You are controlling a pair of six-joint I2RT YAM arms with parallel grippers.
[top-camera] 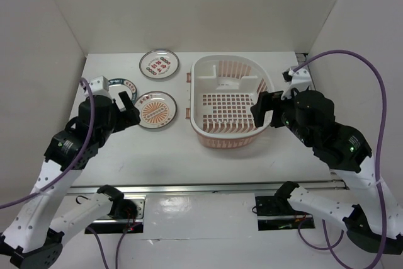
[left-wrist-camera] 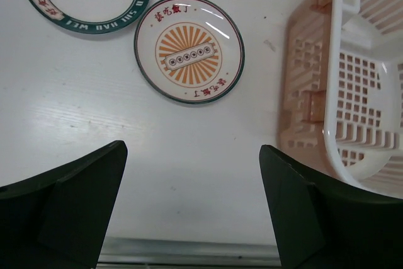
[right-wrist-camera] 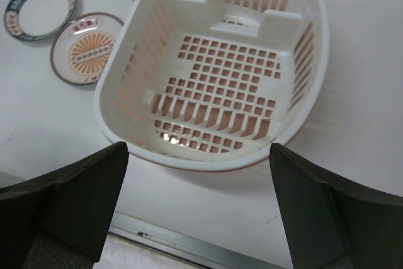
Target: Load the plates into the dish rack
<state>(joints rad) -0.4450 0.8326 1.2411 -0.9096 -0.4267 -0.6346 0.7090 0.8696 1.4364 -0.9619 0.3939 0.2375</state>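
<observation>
One counter [top-camera: 189, 155] carries one oval rack [top-camera: 199, 96] at centre right and three plates, all lying flat outside the rack to its left. The sunburst plate [top-camera: 156, 109] is just beside the rack, the red-character plate [top-camera: 159, 65] behind that, and the teal-rim plate [top-camera: 126, 84] farther left, partly hidden by the left arm. The left fingers [left-wrist-camera: 69, 212] are released, spread wide near the sunburst plate; the right fingers [right-wrist-camera: 69, 206] are released, spread wide at the rack's right rim.
</observation>
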